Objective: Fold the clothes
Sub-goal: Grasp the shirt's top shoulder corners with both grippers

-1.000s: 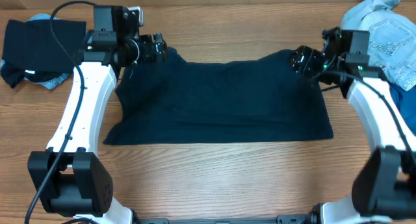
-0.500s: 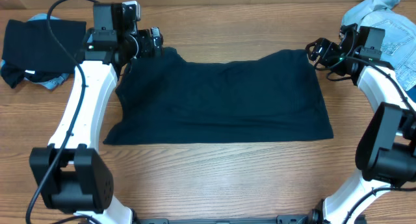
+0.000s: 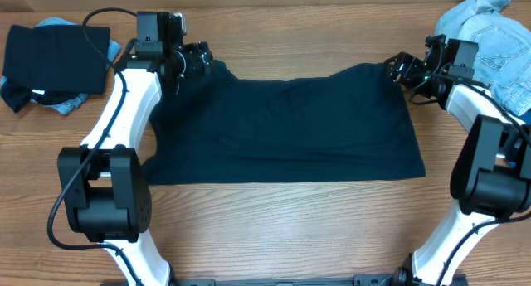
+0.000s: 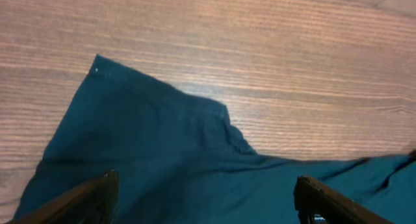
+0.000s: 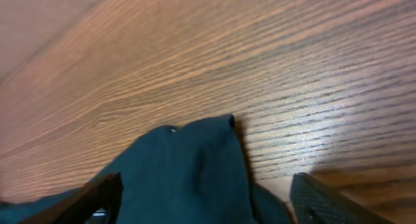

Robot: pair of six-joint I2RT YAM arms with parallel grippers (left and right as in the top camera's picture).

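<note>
Jaws of the left gripper (image 3: 199, 60) stand spread wide, its 2 fingers (image 4: 84, 198) hanging over the far left corner of the dark navy shirt (image 3: 282, 128) and pinching nothing. Jaws of the right gripper (image 3: 400, 69) are likewise spread over the far right corner, the fabric lying loose between them. The shirt lies flat in a broad band across the middle of the wooden table (image 3: 282, 228). A black piece (image 3: 54, 58) sits well apart at the far left; pale denim (image 3: 489, 33) lies heaped at the far right.
</note>
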